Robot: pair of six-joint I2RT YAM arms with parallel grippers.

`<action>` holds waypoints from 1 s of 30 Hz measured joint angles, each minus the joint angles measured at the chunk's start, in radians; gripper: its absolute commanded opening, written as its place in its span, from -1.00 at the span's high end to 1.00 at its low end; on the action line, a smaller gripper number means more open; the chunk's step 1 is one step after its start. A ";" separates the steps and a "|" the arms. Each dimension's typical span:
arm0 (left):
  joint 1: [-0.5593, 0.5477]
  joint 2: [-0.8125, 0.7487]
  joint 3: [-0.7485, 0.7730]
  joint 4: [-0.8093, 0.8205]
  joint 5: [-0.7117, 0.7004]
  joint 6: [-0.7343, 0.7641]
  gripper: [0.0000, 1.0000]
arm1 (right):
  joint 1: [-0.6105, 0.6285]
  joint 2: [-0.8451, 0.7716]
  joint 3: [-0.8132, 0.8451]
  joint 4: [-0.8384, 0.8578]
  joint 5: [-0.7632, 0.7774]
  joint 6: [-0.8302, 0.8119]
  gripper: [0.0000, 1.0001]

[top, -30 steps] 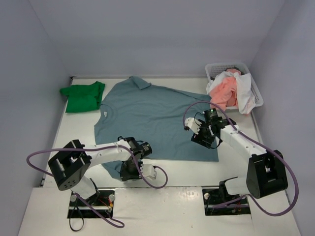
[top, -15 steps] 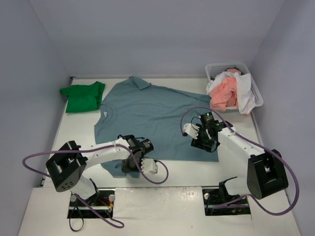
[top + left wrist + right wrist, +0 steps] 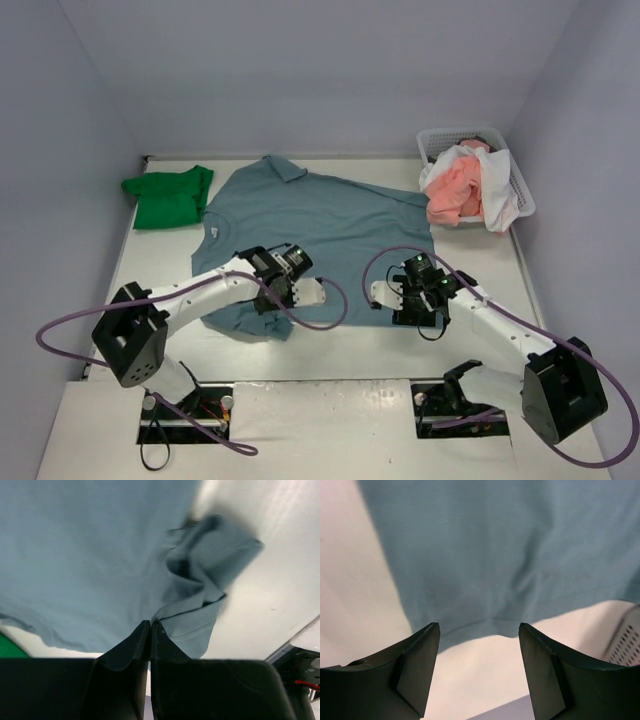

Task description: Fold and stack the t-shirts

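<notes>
A light blue-teal t-shirt (image 3: 320, 225) lies spread flat mid-table. My left gripper (image 3: 272, 300) is shut on its near left hem, which is bunched and lifted over the shirt body. In the left wrist view the jaws (image 3: 150, 624) pinch a ribbed fold of teal cloth (image 3: 200, 605). My right gripper (image 3: 405, 305) stands open just off the shirt's near right corner. The right wrist view shows the hem (image 3: 495, 615) lying just beyond the gap between the open jaws (image 3: 479, 630), with nothing between them. A folded green t-shirt (image 3: 168, 197) lies at the back left.
A white mesh basket (image 3: 520, 185) at the back right holds a salmon pink t-shirt (image 3: 455, 190) and a white one (image 3: 497, 185), both spilling over its rim. Purple cables loop beside both arms. Walls close in the table on three sides.
My left gripper has shut on the near left hem and carried it away from the near edge onto the shirt. My right gripper moved toward the near edge, down to the shirt's near right corner.
</notes>
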 measured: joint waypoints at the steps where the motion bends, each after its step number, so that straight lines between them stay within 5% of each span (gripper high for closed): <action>1: 0.023 0.003 0.021 -0.004 -0.002 0.005 1.00 | 0.007 0.000 -0.015 -0.001 -0.002 -0.001 -0.22; 8: 0.156 0.013 0.204 -0.017 0.008 0.028 1.00 | 0.061 -0.003 -0.063 -0.020 -0.034 0.000 -0.22; 25: 0.158 0.082 0.241 -0.040 0.031 0.036 1.00 | 0.137 0.119 -0.045 -0.023 -0.034 -0.008 -0.15; 28: 0.163 0.082 0.236 -0.037 0.032 0.039 1.00 | 0.140 0.139 -0.035 -0.032 -0.029 -0.016 0.03; 30: 0.169 0.082 0.229 -0.034 0.037 0.043 1.00 | 0.141 0.152 -0.030 -0.037 -0.025 -0.020 0.32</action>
